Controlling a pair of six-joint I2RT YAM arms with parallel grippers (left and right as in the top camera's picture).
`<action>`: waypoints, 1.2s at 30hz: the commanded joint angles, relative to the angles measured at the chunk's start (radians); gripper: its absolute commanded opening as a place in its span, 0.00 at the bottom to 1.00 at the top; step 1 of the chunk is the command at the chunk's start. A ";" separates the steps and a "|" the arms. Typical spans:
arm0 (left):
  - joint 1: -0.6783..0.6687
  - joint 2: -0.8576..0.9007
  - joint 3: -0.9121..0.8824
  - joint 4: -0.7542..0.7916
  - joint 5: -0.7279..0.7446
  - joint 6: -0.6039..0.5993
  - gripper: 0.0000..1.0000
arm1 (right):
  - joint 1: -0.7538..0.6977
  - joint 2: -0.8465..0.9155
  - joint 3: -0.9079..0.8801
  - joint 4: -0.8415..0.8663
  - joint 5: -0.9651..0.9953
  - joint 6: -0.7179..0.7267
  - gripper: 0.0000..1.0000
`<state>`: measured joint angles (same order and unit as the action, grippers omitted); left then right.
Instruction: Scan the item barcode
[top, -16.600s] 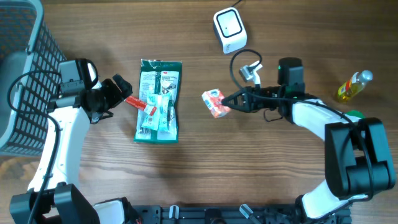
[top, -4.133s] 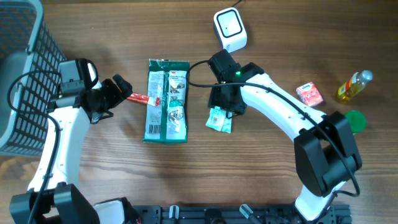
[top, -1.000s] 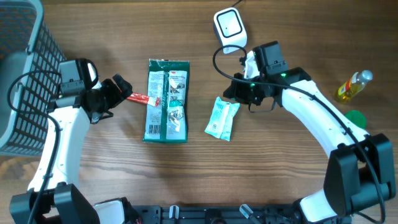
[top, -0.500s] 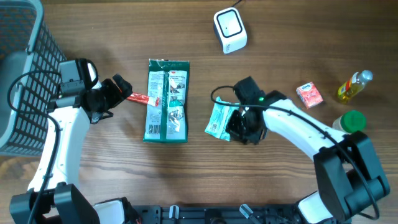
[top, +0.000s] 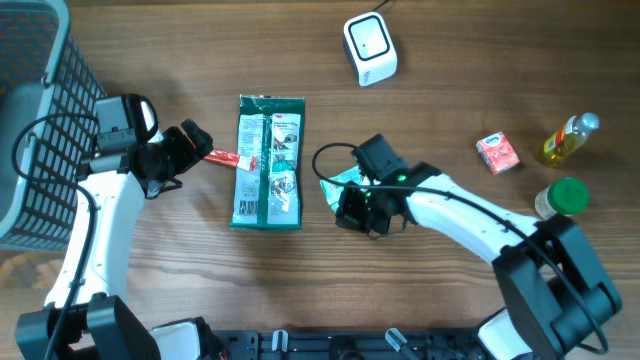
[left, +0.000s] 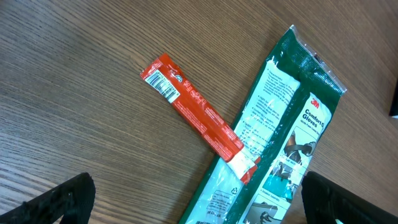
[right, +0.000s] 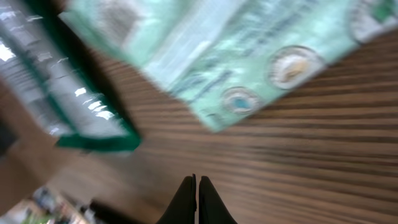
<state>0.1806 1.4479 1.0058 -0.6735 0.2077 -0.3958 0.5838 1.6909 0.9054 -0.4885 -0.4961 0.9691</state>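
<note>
A pale green packet (top: 338, 181) lies on the wooden table, partly covered by my right arm; it fills the top of the right wrist view (right: 249, 56). My right gripper (top: 348, 212) (right: 196, 186) is shut with nothing between its fingers, low over the wood just in front of that packet. The white scanner (top: 370, 48) stands at the back. My left gripper (top: 195, 145) (left: 199, 208) is open, apart from a red sachet (top: 222, 157) (left: 199, 115) whose end rests on a dark green gloves pack (top: 268, 162) (left: 280, 143).
A wire basket (top: 35, 120) stands at the far left. A small pink box (top: 497, 152), a yellow bottle (top: 570, 138) and a green cap (top: 565, 195) sit at the right. The gloves pack's edge (right: 62, 93) lies close to the left of my right gripper.
My right arm has swung down and left onto the pale green packet, which has shifted and turned a little leftward. The left arm has not moved.
</note>
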 joint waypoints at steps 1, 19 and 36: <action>0.001 -0.006 0.010 0.003 0.005 -0.005 1.00 | -0.028 -0.081 0.045 0.009 -0.087 -0.105 0.04; 0.001 -0.006 0.010 0.003 0.005 -0.005 1.00 | -0.027 0.023 0.042 0.017 0.242 -0.101 0.04; 0.001 -0.006 0.010 0.003 0.005 -0.005 1.00 | -0.060 0.020 0.180 -0.027 0.254 -0.158 0.04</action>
<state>0.1806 1.4479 1.0058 -0.6735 0.2073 -0.3958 0.5262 1.7638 1.0527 -0.5308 -0.2844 0.8463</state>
